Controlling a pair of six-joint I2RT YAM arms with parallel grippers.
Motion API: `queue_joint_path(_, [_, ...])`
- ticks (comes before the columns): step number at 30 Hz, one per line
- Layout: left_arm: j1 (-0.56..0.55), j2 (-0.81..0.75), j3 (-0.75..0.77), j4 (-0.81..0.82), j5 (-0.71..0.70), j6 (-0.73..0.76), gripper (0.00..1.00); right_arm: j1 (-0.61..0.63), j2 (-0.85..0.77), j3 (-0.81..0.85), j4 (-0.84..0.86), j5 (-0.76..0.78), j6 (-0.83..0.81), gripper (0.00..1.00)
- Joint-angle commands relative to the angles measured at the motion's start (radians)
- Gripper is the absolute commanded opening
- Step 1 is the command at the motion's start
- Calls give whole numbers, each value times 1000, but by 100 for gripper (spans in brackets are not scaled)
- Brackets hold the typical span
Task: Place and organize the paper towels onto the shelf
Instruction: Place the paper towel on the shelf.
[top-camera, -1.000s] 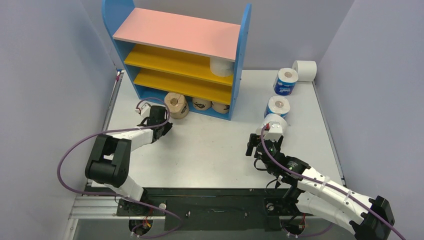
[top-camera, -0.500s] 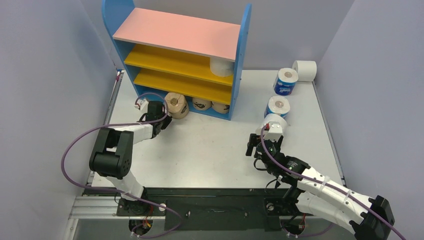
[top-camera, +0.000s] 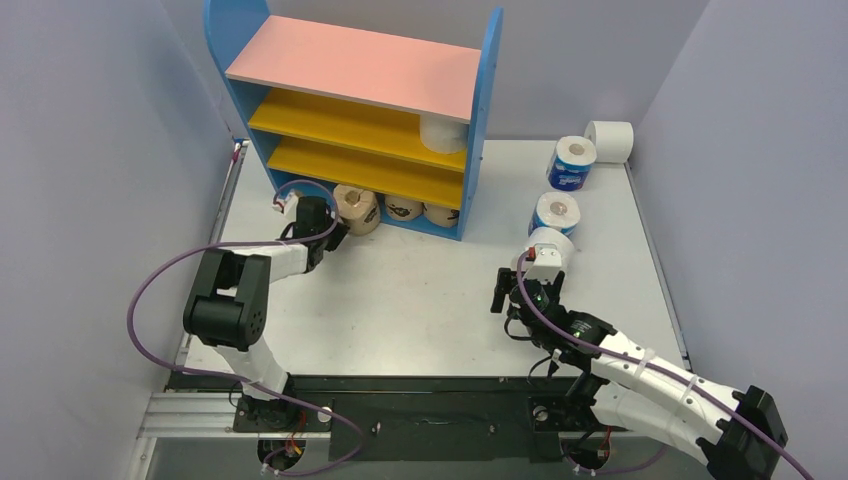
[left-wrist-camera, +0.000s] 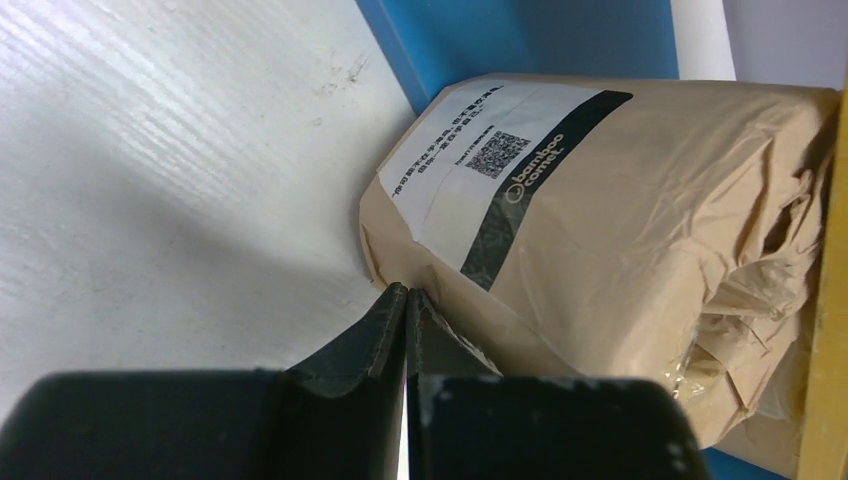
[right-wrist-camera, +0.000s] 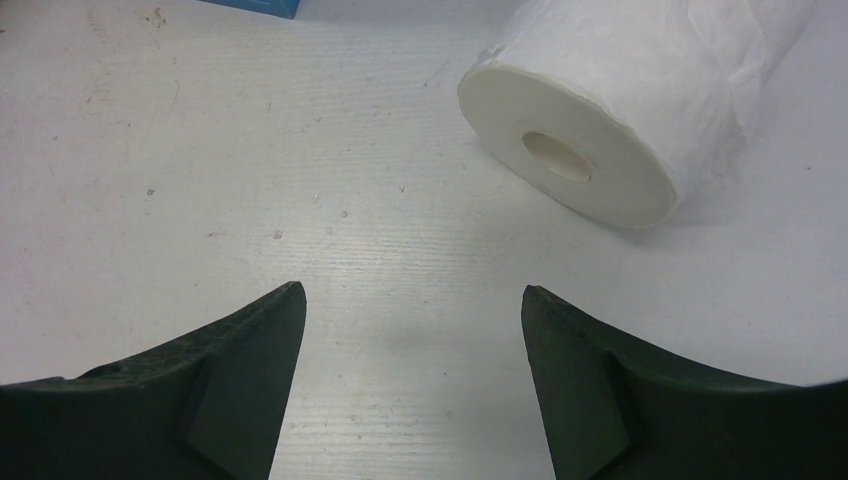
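Left jaws, pressed together, tips against the tan roll (top-camera: 352, 208) at the shelf's (top-camera: 488, 120) base, left of centre in the top view. Right jaws spread over the worktop (top-camera: 420, 280); white roll (right-wrist-camera: 600, 120) lies just ahead, upper right.

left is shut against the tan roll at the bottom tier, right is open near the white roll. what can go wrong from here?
1. The left gripper is shut, tips at the lower edge of the tan roll: a push may wedge under it, crumple the wrapper, or jam it against the yellow shelf.
2. The white roll lies right of the centre line of the open right gripper: a straight approach may knock it away.
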Motion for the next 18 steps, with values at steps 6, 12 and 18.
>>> queue_joint_path(6, [5,21,87,102,23,-16,0,-5,18,16,23,33,-13,74])
queue_joint_path(12, [5,44,119,99,20,-7,0,-5,19,17,20,34,-14,74])
queue_joint_path(18, [13,46,115,95,20,-8,0,-6,24,19,19,36,-14,74])
